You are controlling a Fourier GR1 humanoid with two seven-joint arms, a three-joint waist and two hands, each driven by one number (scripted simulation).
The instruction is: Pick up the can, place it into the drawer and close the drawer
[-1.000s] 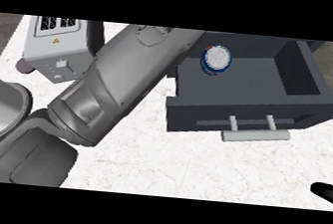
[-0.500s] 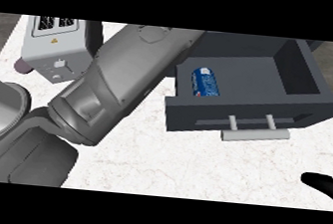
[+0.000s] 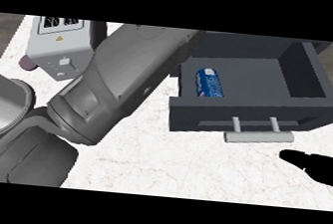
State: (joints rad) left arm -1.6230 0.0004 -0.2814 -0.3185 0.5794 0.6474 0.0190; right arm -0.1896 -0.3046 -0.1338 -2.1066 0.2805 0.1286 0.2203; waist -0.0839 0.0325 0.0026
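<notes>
- Head view, taken steeply from above: your largest item is the left forearm (image 3: 120, 90), a grey mass running from the lower left up toward the drawer's rear left corner. Its hand is hidden past that corner, so you cannot tell from here whether it is open or closed, or whether it holds anything.
- Next in size is the drawer (image 3: 306, 71), pulled fully open on the white marbled counter (image 3: 194, 171). Its front panel faces you, with the pale bar handle (image 3: 259, 136) standing out below that panel. Closing has not been done.
- Left of the drawer, beyond the forearm, you have a pale appliance box (image 3: 57, 44) with vents and a warning label; lower down at the far left edge sits a grey rounded part of your own left arm. The box does not bear on the task.
- Below and right of the drawer's handle, the right hand (image 3: 320, 167) enters from the right edge as a dark shape, fingers extended toward the left and holding nothing. It is near the handle but apart from it.
- Smallest item: the can (image 3: 209, 83), blue with a white band, lies on its side on the drawer's floor, against the left inner wall. Its long axis runs front to back, with one end toward the drawer's front panel and the other toward the rear.
- Judgement: picking and placing appear complete; you have only the push on the drawer front left to perform.
</notes>
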